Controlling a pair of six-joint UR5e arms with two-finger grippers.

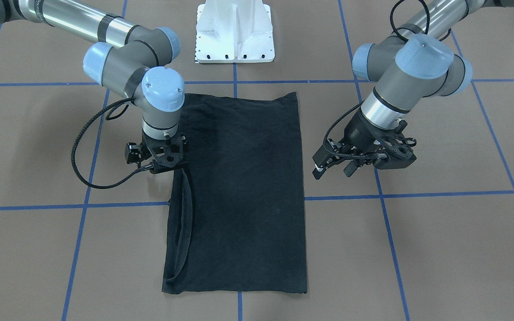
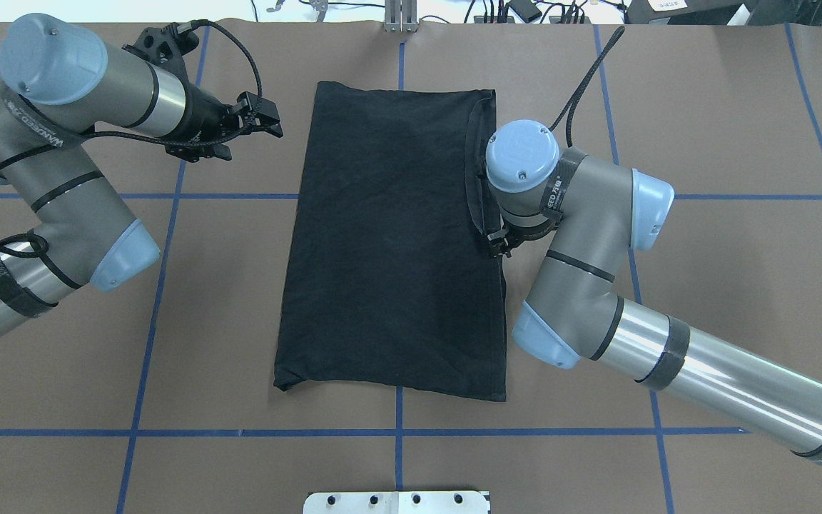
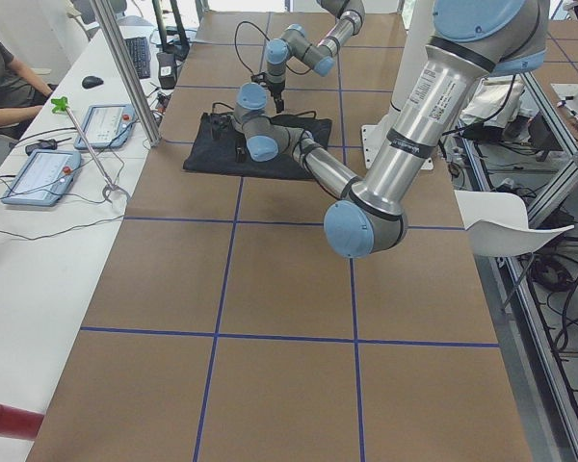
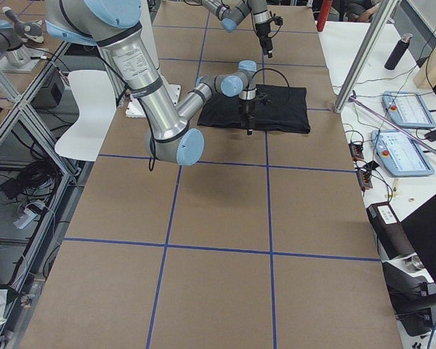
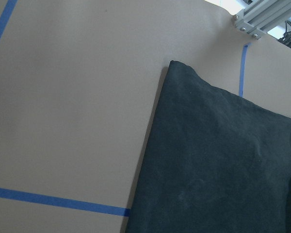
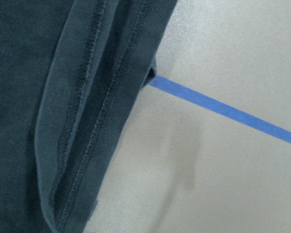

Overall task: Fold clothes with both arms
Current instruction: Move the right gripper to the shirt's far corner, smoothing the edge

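The clothes, one black T-shirt (image 1: 243, 187) (image 2: 389, 243), lie folded into a tall rectangle with the plain side up on the brown table. A hemmed edge (image 6: 82, 97) runs along the side nearest my right arm. My right gripper (image 1: 167, 166) points straight down at that edge, about halfway along it. Its wrist (image 2: 521, 160) hides the fingers from above, but they are open. My left gripper (image 1: 333, 171) hovers open and empty beside the opposite long edge, a little clear of the cloth (image 5: 218, 165).
The white base pedestal (image 1: 234, 31) stands just behind the shirt. Blue tape lines (image 2: 225, 195) grid the table. Along the side of the table opposite my base, a person (image 3: 0, 87) sits at a white bench with tablets (image 3: 39, 178). A metal post (image 4: 363, 58) stands beside the table.
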